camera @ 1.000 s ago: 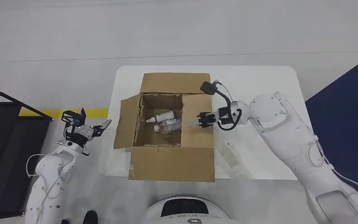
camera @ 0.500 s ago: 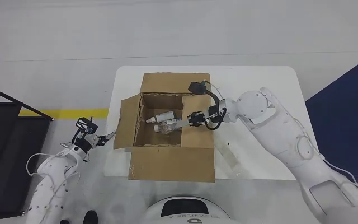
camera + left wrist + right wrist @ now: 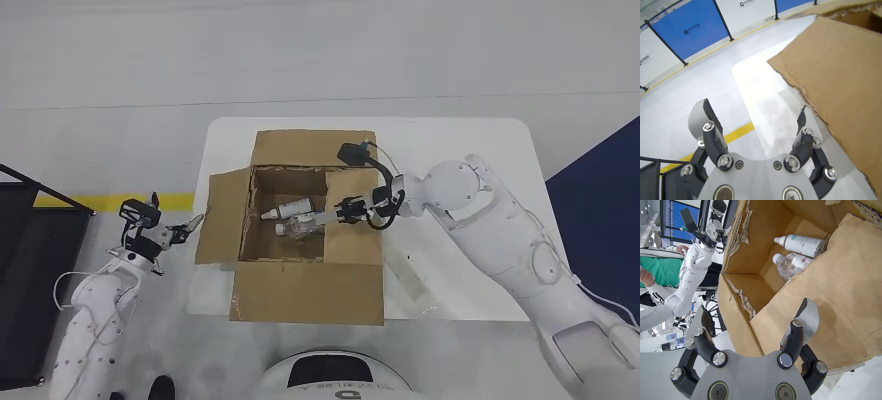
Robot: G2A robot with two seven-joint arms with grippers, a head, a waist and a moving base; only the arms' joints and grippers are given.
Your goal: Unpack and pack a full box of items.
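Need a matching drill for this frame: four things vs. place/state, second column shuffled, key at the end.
Column 1
1. white bottle
2. clear bottle
3. left gripper
4. right gripper

Column 2
A. open, at the edge of the box's opening
B. lying in the box, see-through and crumpled
C. open, outside the box, beside it
D. lying in the box, opaque and smooth

Pairs: 1-D, 2-B, 3-C, 4-A
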